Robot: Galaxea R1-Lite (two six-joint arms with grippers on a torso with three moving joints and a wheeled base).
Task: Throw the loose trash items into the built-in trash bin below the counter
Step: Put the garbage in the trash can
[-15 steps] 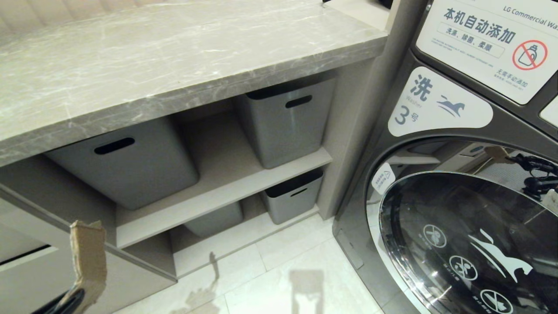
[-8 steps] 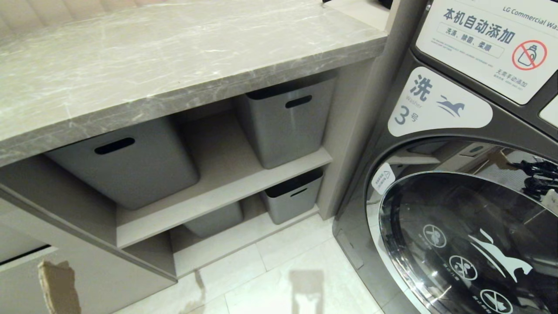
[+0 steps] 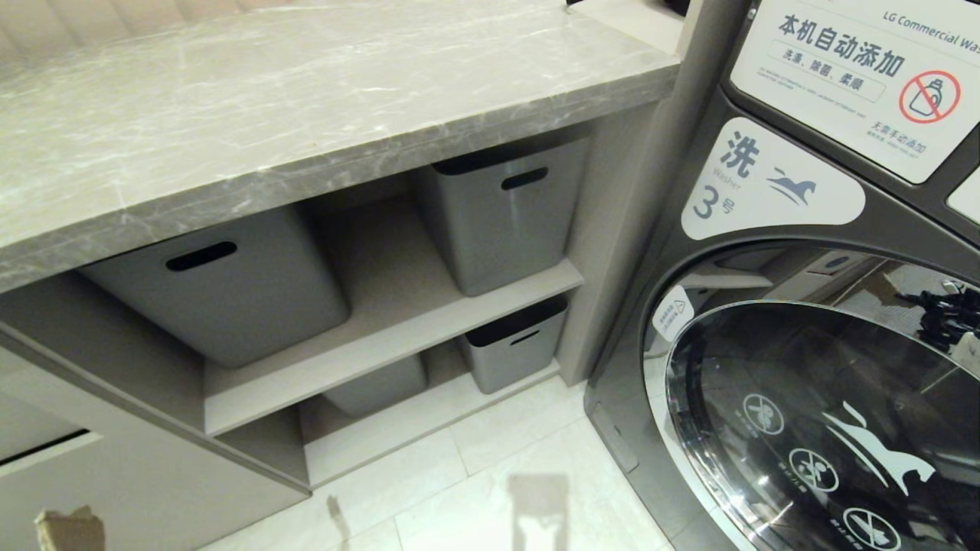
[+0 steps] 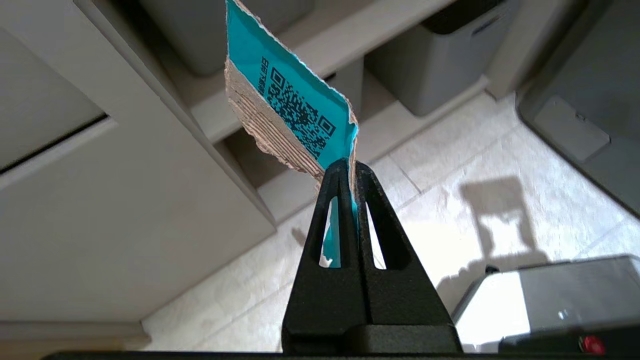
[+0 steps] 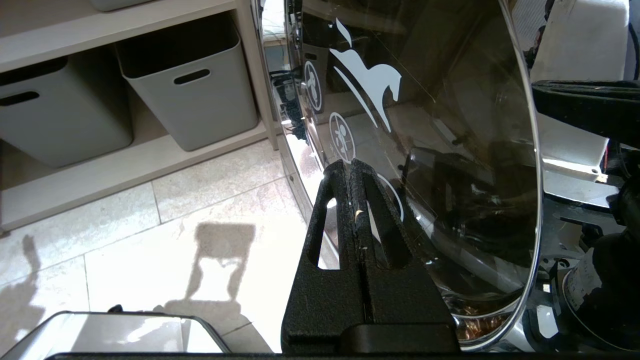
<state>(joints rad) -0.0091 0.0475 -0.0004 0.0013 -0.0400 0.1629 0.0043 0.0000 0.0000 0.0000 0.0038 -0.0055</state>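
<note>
My left gripper (image 4: pixel 348 167) is shut on a torn teal paper scrap (image 4: pixel 290 105) with a black QR code and a brown cardboard back. It sticks up past the fingertips. In the head view only the scrap's brown tip (image 3: pixel 69 528) shows, at the bottom left corner, low in front of the built-in trash bin's beige front (image 3: pixel 115 490). A dark slit (image 4: pixel 50 145) runs along the top of that panel. The grey veined counter (image 3: pixel 306 115) lies above, with nothing on the part in view. My right gripper (image 5: pixel 351 167) is shut and empty beside the washer door.
Several grey tubs with slot handles (image 3: pixel 230 283) (image 3: pixel 501 214) (image 3: pixel 513 340) stand on open shelves under the counter. A front-loading washer (image 3: pixel 804 398) with a glass door fills the right. Pale floor tiles (image 3: pixel 498 474) lie between.
The scrap has sunk down and to the left in the head view, from beside the shelf's end to the bottom corner. The gripper's black fingers have dropped out of that view.
</note>
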